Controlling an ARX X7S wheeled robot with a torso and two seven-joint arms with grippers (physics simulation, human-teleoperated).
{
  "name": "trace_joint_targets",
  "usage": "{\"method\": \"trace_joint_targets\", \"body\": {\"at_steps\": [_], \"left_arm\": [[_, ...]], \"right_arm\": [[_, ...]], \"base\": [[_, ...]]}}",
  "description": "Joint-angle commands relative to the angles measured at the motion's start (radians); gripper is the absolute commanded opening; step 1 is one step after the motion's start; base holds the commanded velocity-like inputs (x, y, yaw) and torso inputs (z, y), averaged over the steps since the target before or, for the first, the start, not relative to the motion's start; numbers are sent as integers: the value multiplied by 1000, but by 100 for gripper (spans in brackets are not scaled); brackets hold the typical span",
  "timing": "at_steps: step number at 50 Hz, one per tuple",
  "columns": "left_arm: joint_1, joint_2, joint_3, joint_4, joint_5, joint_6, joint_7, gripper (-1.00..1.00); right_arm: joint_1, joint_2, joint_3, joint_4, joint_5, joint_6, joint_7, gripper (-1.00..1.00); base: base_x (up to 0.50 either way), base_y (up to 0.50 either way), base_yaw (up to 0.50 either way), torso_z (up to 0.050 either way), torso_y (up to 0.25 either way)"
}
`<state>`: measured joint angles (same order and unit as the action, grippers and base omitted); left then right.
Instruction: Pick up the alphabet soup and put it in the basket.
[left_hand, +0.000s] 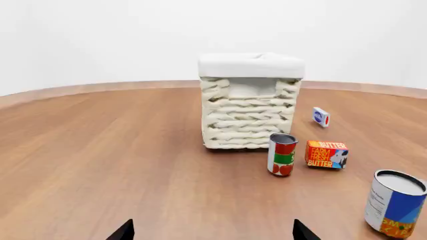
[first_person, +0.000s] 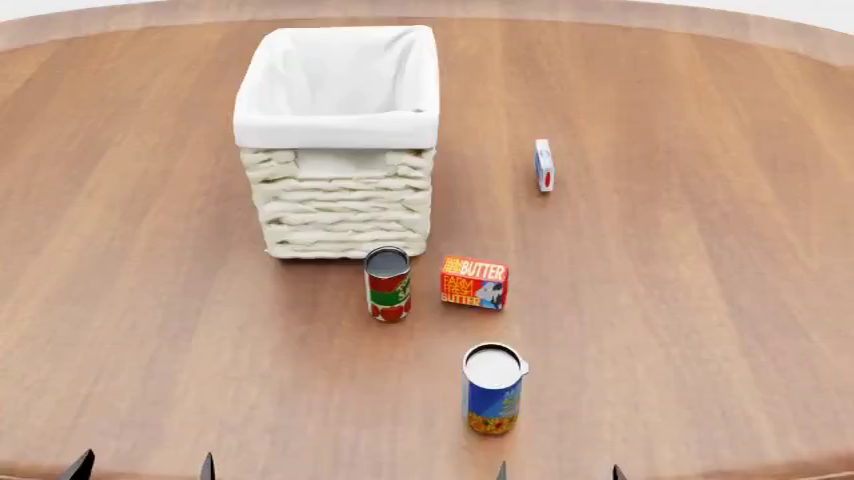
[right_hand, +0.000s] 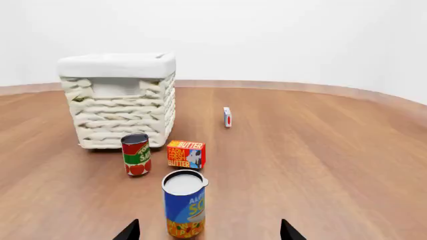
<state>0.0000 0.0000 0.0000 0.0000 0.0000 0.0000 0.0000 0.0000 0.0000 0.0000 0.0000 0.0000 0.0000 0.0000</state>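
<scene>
Only the dark fingertips of each gripper show, cut off at the lower edge of every view. The right gripper (right_hand: 209, 231) has its two tips set wide apart with nothing between them, so it stands open; the left gripper (left_hand: 213, 231) is spread the same way and holds nothing. In the head view the same four tips are just small dark points along the bottom edge, and the arms themselves are out of sight.

The soup can (right_hand: 184, 204) stands upright on the table (right_hand: 320, 165) just ahead of the right gripper, roughly in line with the gap between its tips but a little toward the robot's left, not touching them. Its label is only partly readable and its foot runs to the edge of the right wrist picture. From the left wrist camera the same can sits off to the robot's right, cut by the frame edge.

Beyond it there are two cans in all: this blue one and a red-and-green can (first_person: 387, 284). One orange butter box (first_person: 474, 282) lies just beside the red-and-green can, apart from it. One small white-and-blue box (first_person: 543, 165) stands farther off to the right, its print too small to read. One basket (first_person: 339, 205) rises behind the red-and-green can, well apart from the soup can, its white liner folded over the rim
</scene>
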Motion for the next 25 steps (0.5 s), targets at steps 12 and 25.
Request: {"method": "trace_joint_targets", "body": {"at_steps": [12, 25], "left_arm": [[68, -69, 49, 244, -34, -100, -86, 100], [183, -105, 65, 608, -25, -189, -118, 100]], "right_arm": [[-70, 61, -59, -312, 25, 92, 45, 100], [-128, 96, -59, -595, 43, 169, 77, 100]], "base": [[0, 0, 0, 0, 0], [0, 0, 0, 0, 0]]}}
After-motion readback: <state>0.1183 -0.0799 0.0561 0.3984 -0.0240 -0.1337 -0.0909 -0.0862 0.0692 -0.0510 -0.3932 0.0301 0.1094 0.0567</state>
